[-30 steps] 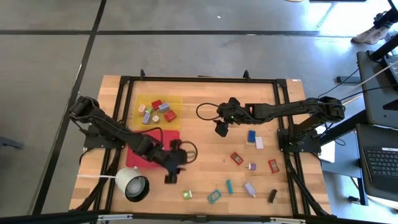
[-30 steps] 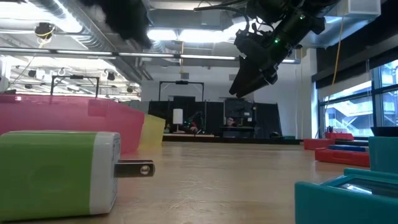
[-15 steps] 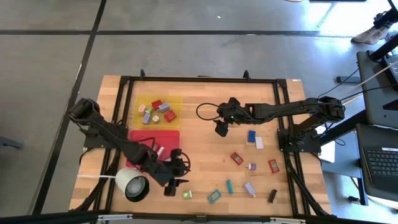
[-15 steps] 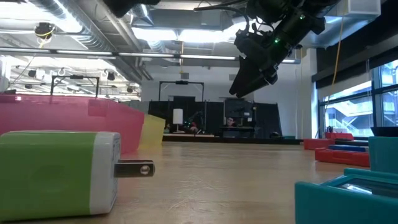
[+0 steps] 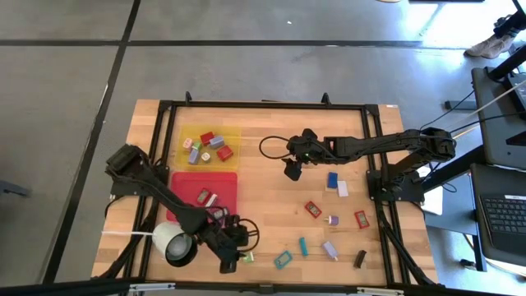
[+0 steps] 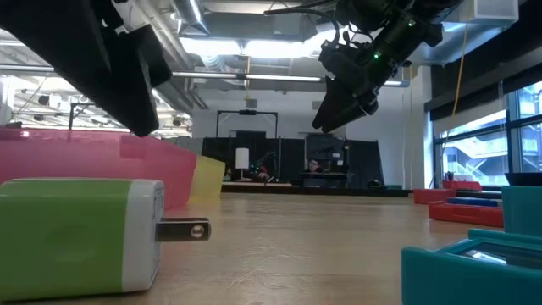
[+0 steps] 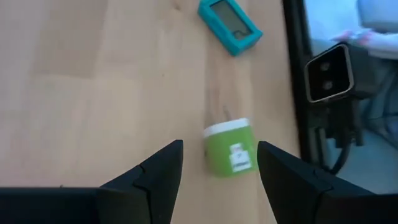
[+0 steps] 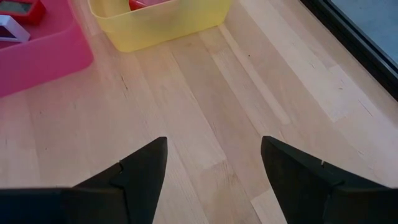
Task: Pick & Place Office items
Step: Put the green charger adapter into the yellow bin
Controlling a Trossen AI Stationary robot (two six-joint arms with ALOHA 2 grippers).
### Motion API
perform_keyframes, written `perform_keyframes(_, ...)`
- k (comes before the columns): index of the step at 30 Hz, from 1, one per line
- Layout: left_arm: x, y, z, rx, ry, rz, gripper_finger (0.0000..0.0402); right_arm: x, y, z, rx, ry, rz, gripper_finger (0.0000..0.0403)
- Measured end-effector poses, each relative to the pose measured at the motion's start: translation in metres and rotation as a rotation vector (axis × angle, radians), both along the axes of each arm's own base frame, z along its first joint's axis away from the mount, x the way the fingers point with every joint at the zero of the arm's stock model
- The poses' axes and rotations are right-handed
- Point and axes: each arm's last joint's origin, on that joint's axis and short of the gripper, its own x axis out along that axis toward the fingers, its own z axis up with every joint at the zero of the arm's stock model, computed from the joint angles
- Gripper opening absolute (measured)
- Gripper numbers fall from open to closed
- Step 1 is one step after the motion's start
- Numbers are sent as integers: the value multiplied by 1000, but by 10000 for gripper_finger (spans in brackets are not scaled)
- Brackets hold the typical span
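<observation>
Office items fill yellow tray | red tray: 2 pieces | left gripper parted, empty

Green plug block on its side, teal case nearby

We reach our left arm low across the table's near edge, left gripper with fingers parted. Our right arm stretches inward, right gripper raised, fingers spread.

Grey concrete floor, ceiling strip lights, large windows at right
</observation>
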Motion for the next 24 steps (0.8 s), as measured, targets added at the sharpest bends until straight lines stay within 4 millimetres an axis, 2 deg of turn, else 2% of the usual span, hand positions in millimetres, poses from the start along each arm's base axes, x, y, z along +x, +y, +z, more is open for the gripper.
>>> perform_keyframes(5,4,-7,-4,-43,-36,5,204,0,0,0,0,-2,0,263)
perform_keyframes(24,0,-11,-4,19,-86,80,226,0,0,0,2,-3,2,263)
